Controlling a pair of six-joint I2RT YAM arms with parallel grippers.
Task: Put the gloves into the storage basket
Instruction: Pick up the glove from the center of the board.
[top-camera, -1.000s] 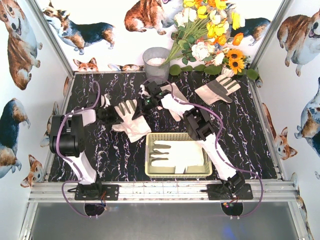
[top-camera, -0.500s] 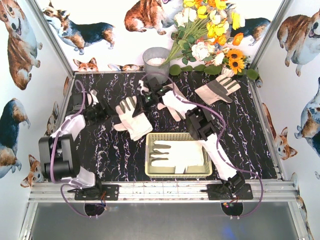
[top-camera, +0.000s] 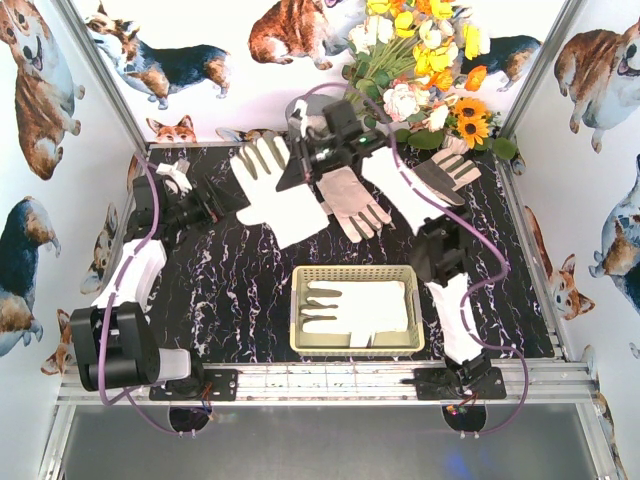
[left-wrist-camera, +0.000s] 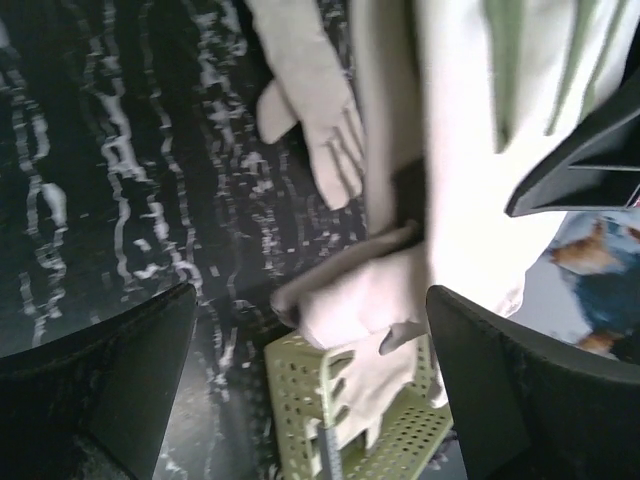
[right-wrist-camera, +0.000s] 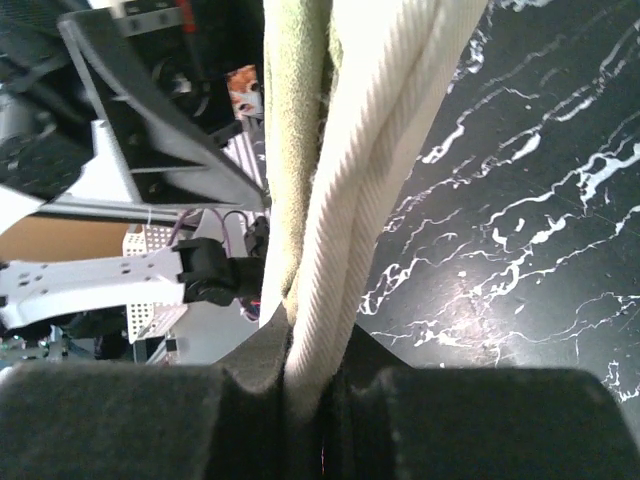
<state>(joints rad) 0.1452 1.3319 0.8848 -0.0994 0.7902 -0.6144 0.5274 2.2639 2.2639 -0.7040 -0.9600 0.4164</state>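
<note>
A black worktop (top-camera: 220, 290) veined with white is seen from above. The right gripper (top-camera: 300, 165) hangs over the middle of the far edge. Its jaws are clamped tight on the side edge of a floppy white fabric work glove, near the base of the fingers. The white-backed glove (top-camera: 268, 185) fans out toward the far-left corner, and another glove (top-camera: 355, 205) lies on the worktop near the centre. The right wrist view shows an olive layer and a ribbed white layer pinched together between the jaws. Whether the held glove's fingertips touch the worktop cannot be told.

The left gripper (top-camera: 212, 205) sits by the left edge, jaws spread wide and holding nothing.

The shallow pale yellow plastic storage basket (top-camera: 355, 271), with lattice sides, stands at the middle of the near edge. One white glove (top-camera: 355, 308) lies flat inside it. Another grey-palmed glove (top-camera: 450, 168) lies near the far-right corner, partly under the right arm.

A grey metal bucket (top-camera: 305, 112) and a bunch of yellow, white and orange flowers (top-camera: 420, 60) stand along the far edge.
</note>
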